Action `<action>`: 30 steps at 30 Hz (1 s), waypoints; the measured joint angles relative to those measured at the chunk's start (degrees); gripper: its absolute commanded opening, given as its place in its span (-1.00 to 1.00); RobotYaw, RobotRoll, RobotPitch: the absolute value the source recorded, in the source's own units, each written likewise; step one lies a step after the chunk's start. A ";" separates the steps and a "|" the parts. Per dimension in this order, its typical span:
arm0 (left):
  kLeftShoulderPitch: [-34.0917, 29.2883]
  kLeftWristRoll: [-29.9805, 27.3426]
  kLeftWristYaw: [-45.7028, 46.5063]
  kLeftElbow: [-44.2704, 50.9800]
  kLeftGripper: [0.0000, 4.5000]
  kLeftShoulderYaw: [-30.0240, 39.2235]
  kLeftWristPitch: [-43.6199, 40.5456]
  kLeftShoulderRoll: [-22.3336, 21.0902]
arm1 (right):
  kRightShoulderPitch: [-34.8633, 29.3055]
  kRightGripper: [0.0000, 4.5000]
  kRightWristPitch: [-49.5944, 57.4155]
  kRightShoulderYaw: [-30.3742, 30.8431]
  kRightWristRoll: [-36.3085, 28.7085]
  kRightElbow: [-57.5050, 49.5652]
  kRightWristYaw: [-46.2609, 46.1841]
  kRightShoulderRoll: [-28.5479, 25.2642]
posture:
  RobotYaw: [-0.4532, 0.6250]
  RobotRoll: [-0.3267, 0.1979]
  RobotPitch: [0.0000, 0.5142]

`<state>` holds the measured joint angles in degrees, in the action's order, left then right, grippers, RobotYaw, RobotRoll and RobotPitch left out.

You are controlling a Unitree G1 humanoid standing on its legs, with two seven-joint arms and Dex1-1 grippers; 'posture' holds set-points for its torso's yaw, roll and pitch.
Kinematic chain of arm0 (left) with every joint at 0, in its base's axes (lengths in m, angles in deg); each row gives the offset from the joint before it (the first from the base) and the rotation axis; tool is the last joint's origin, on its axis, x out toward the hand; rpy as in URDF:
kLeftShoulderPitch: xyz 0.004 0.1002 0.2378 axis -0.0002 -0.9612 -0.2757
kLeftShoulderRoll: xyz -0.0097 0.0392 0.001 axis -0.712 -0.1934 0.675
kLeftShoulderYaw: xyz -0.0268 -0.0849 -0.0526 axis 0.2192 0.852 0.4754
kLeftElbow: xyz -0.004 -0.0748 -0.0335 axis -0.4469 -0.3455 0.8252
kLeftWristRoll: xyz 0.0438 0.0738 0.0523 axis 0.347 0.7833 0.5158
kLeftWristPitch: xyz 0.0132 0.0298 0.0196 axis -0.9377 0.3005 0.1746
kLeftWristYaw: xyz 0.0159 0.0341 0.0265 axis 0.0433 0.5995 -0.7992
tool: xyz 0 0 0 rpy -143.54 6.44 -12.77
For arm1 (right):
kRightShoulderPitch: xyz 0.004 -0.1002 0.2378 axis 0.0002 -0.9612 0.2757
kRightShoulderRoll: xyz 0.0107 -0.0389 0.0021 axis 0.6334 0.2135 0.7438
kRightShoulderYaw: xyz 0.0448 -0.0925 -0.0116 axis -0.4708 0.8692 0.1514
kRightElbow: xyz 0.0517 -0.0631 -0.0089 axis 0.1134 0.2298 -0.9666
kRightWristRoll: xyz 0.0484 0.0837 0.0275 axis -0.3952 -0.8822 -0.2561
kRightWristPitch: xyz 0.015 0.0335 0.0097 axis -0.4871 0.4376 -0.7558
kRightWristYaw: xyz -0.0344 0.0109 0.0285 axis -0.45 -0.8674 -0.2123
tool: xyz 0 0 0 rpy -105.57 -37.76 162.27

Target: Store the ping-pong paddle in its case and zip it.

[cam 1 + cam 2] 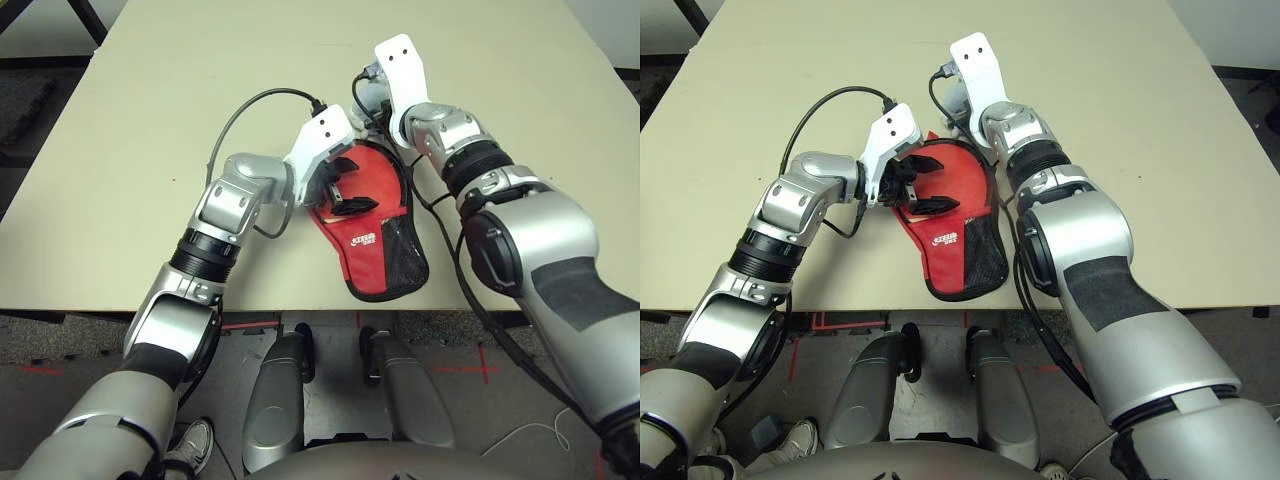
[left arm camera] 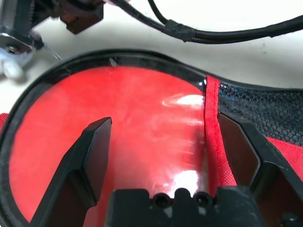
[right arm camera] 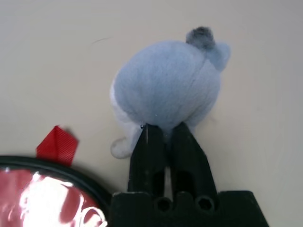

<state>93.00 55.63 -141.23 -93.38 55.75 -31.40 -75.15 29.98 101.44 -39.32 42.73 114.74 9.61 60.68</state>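
Black cables (image 1: 385, 135) across far side of case (image 1: 375, 235)

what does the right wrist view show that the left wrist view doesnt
Right wrist view alone: a pale grey soft toy on the table, with the right end effector shut against its near edge, and a small red tab.

Left wrist view alone: the open left end effector over the ping-pong paddle, the case with its black mesh pocket, and black cables.

Both: the paddle's shiny red face with its black rim, and the pale table.
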 measured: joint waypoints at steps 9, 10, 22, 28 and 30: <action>-0.95 -0.11 0.21 0.21 1.00 -0.01 -0.20 0.44 | -1.90 -0.99 -2.36 0.11 2.42 0.03 -3.71 -5.24 | -0.01 0.25 0.00; -1.08 -0.12 0.21 0.20 1.00 -0.01 -0.20 0.51 | -2.16 -0.99 -2.37 0.09 2.51 0.00 -3.96 -5.52 | -0.01 0.25 0.01; 0.25 -0.05 -0.27 -3.30 1.00 -0.62 1.53 2.63 | -7.74 -0.99 -3.65 -4.76 -1.80 -4.83 -7.01 -4.67 | -0.07 0.25 0.04; 3.13 0.66 -0.41 -9.62 1.00 -1.15 5.32 2.83 | -9.34 -0.99 -5.55 -6.43 -3.80 -6.65 -9.41 -2.89 | -0.09 0.25 0.04; 3.65 0.87 -0.44 -11.77 1.00 -1.39 6.56 3.26 | -9.48 -0.99 -5.88 -6.93 -4.21 -6.79 -9.83 -2.70 | -0.09 0.25 0.04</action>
<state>96.65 56.50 -141.67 -105.15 54.37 -24.84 -71.88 20.50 95.56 -46.25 38.52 107.96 -0.22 57.98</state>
